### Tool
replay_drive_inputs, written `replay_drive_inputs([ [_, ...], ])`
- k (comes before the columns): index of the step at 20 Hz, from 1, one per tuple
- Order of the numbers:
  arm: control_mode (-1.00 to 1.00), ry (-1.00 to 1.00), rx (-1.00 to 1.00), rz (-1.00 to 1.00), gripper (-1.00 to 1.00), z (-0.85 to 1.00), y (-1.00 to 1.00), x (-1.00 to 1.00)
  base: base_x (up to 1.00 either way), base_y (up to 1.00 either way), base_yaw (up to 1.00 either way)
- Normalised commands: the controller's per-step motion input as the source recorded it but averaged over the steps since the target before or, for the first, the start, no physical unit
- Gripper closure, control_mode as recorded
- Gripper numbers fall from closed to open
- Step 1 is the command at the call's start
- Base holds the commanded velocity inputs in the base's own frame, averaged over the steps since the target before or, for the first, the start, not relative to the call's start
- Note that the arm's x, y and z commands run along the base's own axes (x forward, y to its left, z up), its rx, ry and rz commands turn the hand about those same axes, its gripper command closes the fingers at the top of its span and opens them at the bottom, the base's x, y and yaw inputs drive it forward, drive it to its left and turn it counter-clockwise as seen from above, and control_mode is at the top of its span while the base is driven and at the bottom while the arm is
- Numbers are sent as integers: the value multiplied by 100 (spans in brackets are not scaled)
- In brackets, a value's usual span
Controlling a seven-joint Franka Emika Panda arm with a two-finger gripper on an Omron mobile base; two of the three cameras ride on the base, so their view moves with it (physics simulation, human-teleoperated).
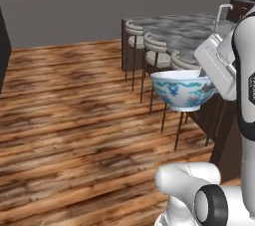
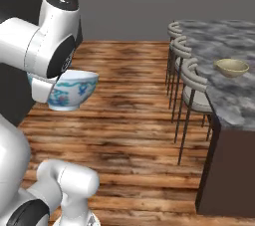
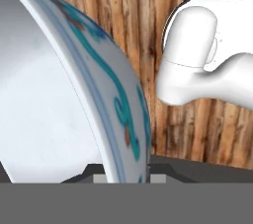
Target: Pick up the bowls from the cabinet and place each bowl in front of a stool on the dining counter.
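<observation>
Above the wood floor [image 1: 74, 110], the gripper [image 1: 208, 86] pinches the painted bowl's [image 1: 182, 89] rim, apparently by one wall only. Carry it level to the dining counter [image 2: 234, 95]; set it before an unserved stool [image 2: 180, 51], apart from the olive bowl [image 2: 231, 67].

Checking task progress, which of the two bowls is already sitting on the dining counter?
The plain olive-tan bowl sits on the dining counter; the white painted bowl is off it, in the gripper.
</observation>
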Motion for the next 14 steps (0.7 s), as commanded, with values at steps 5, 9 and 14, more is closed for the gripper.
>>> replay_drive_inputs([
  [5, 100, 0, 0, 0, 100, 0, 0, 0, 94, 100, -50],
  [9, 100, 0, 0, 0, 100, 0, 0, 0, 87, 99, -49],
  [14, 100, 0, 0, 0, 100, 0, 0, 0, 79, 95, -51],
])
